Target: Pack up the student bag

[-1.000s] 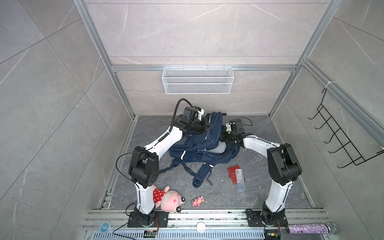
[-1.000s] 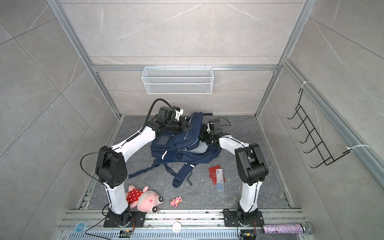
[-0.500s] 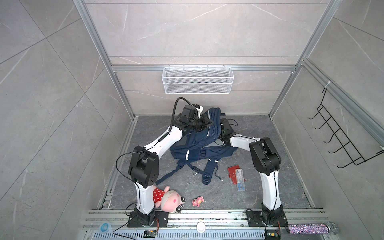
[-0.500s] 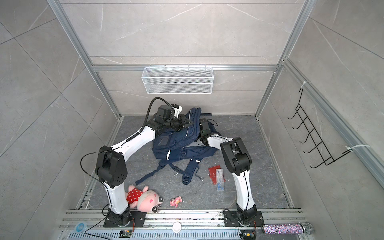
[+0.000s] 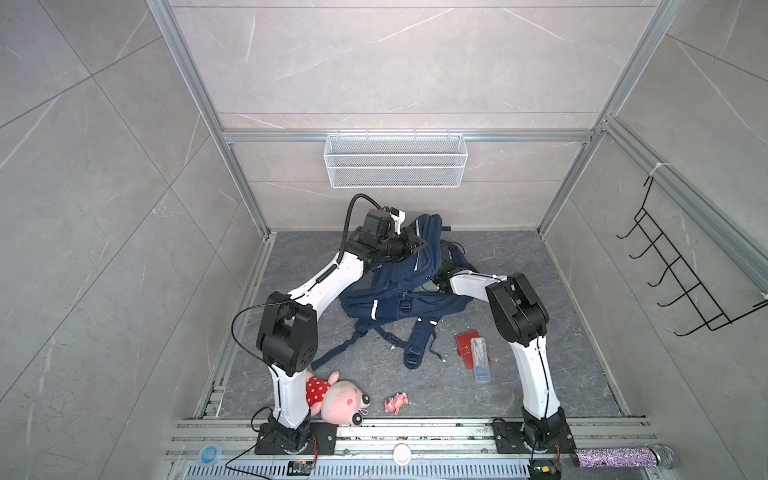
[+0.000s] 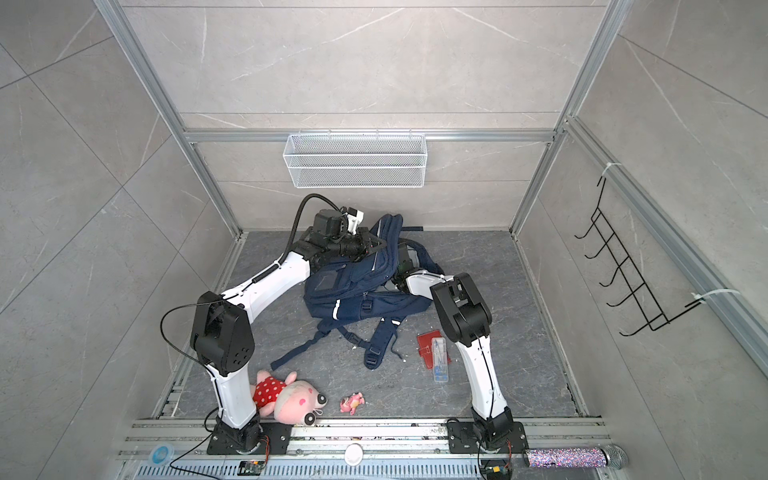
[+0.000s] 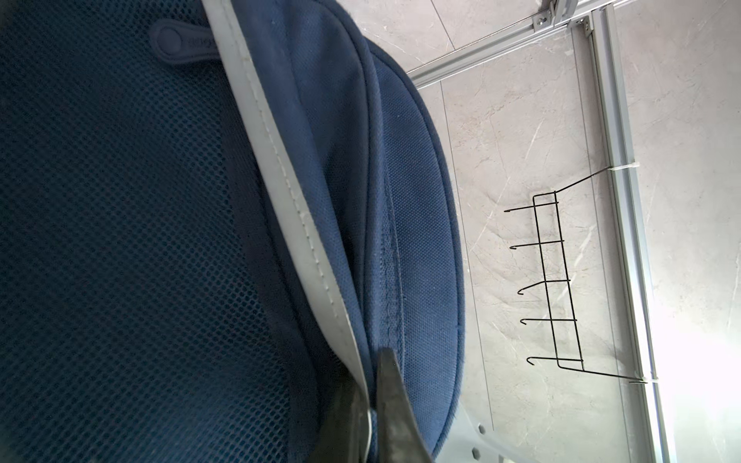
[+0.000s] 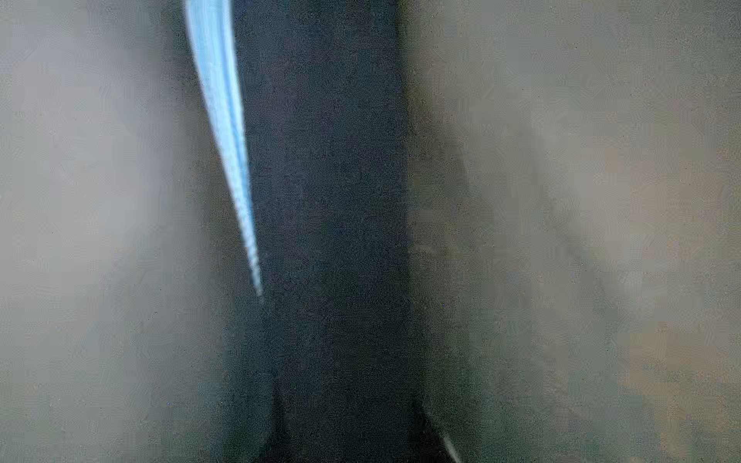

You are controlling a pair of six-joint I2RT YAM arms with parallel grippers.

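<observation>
The student bag [image 5: 390, 286] [image 6: 353, 286], navy with white stripes, lies at the back of the floor with its straps trailing forward. My left gripper [image 5: 409, 245] [image 6: 372, 246] [image 7: 371, 409] is shut on the bag's upper edge by a grey-white stripe [image 7: 280, 168] and holds that part raised. My right arm's wrist [image 5: 446, 266] [image 6: 405, 264] reaches into the bag from the right. Its gripper is buried in the fabric in both top views. The right wrist view shows only dark, blurred cloth and a pale blue streak [image 8: 224, 132].
A red wallet [image 5: 465, 345] and a clear pencil box [image 5: 480, 359] lie right of the straps. A pink plush [image 5: 332, 395] and a small pink toy [image 5: 395, 402] sit near the front rail. A wire basket [image 5: 395, 160] hangs on the back wall, a hook rack [image 5: 681, 274] on the right.
My right arm swung left and pushed its gripper into the bag. The left gripper kept its hold, and the bag's top rose and shifted slightly.
</observation>
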